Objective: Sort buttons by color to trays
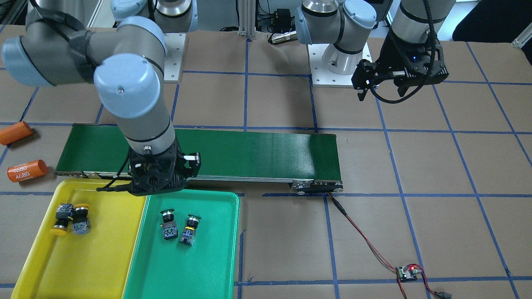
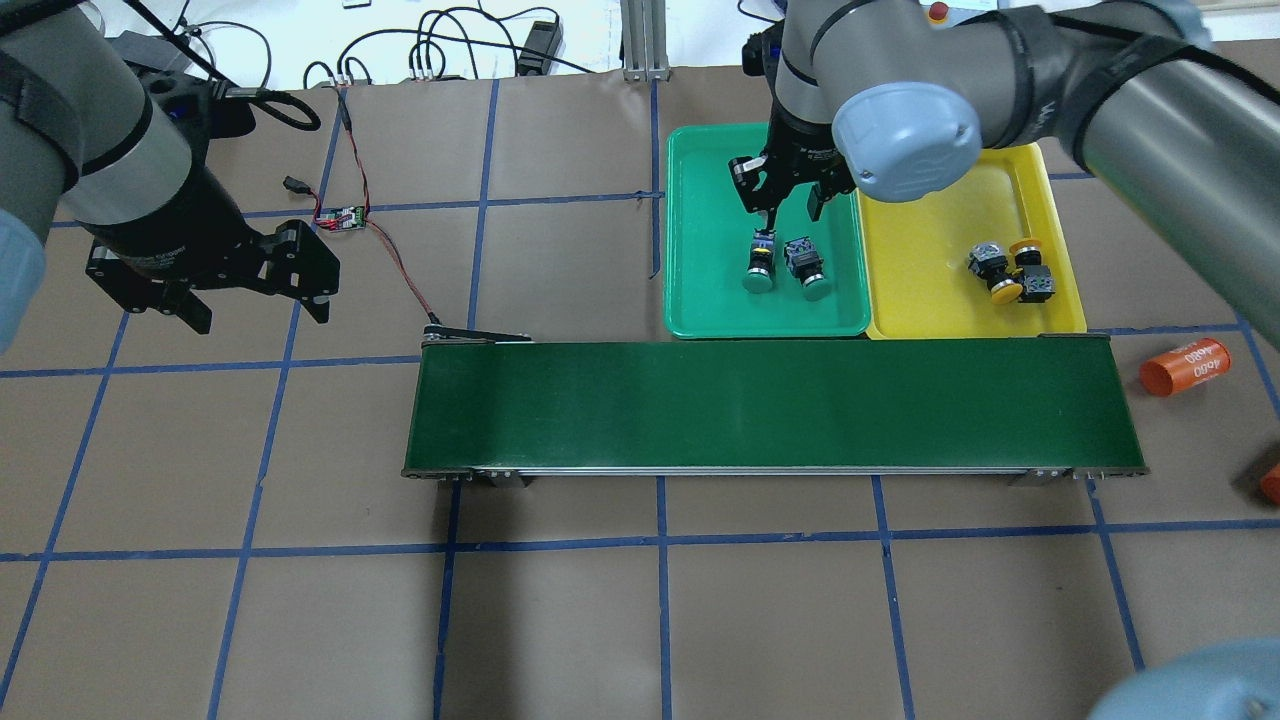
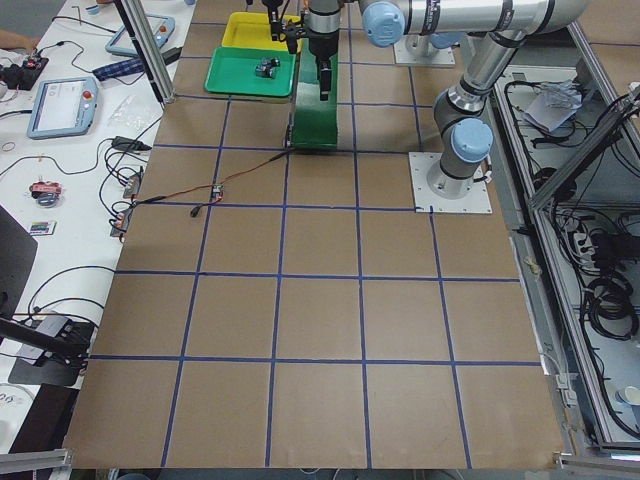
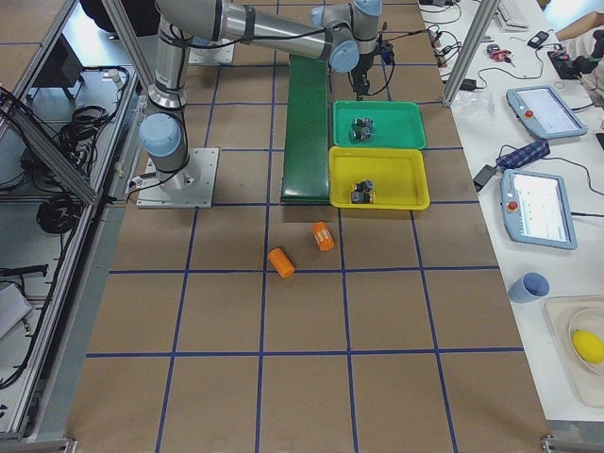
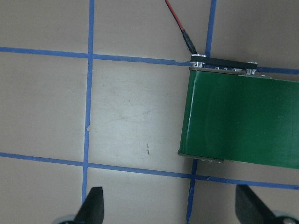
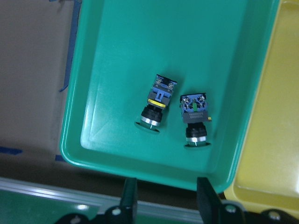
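Two green buttons [image 2: 760, 265] [image 2: 808, 270] lie on their sides in the green tray [image 2: 710, 230]; they also show in the right wrist view [image 6: 155, 107] [image 6: 195, 119]. Two yellow buttons [image 2: 990, 270] [image 2: 1030, 270] lie together in the yellow tray [image 2: 930, 260]. My right gripper [image 2: 790, 205] hangs open and empty high above the green buttons, touching neither. My left gripper [image 2: 258, 315] is open and empty over bare table far to the left, near the conveyor's end [image 5: 238, 121].
The long dark-green conveyor belt [image 2: 770, 405] lies along the near side of both trays. Two orange cylinders [image 1: 27, 170] [image 1: 14, 133] lie beyond the yellow tray's end. A small circuit board [image 2: 340, 217] with red wires runs to the belt's left end.
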Controlling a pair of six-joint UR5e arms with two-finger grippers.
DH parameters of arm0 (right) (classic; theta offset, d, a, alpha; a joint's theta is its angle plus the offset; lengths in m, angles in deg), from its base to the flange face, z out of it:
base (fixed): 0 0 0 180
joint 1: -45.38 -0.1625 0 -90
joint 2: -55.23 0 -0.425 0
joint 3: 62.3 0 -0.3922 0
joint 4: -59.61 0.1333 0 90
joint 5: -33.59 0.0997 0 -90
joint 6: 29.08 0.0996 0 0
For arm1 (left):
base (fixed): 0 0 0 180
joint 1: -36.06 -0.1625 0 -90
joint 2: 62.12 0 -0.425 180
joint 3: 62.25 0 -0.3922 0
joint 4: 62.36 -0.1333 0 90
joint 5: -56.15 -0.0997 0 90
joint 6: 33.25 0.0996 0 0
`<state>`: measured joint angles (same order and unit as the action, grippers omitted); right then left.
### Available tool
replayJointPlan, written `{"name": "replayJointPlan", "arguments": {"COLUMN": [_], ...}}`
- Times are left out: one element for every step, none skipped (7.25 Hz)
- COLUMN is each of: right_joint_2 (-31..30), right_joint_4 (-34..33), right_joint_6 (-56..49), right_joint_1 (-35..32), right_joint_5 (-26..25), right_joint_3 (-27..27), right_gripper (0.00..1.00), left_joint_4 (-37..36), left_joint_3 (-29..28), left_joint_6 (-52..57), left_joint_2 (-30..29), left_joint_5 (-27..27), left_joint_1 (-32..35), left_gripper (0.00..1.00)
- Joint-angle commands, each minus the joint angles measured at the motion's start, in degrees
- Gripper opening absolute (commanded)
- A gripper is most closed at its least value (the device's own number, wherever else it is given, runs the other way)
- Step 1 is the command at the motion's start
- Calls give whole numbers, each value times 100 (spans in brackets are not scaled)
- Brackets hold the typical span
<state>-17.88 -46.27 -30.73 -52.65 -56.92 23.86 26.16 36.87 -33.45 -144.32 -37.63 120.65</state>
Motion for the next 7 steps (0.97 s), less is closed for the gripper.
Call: {"name": "replayJointPlan", "arguments": {"right_joint_2": [-1043,-1491,-1783,-1899,-2074,-2076,-2076], "right_joint_4": [1065,1366,1543,1536,1475,1535,1475], "right_joint_6": [-274,-274,-274,-257,-213,-213,-239], "right_joint_1": [319,477,540,497,488,487,487], "right_joint_5": [-11,-19,-11,41,59,25,42], "right_joint_3": [146,303,401,402,410,480,533], "right_gripper": [88,100,100,100,100,100,100], "left_joint_4": [-1,-1,-10,-19,-19,-19,-19], "left_joint_3": [-41,-41,-33,-33,-24,-15,28], "left_joint_6": [-6,-6,-6,-6,-6,-6,-6], "left_joint_2": [-42,-33,-42,-42,-42,-42,-16], "left_joint_5": [289,290,229,229,228,228,228], "left_joint_1": [13,31,31,31,31,31,31], "left_gripper": [100,100,100,100,100,100,100]}}
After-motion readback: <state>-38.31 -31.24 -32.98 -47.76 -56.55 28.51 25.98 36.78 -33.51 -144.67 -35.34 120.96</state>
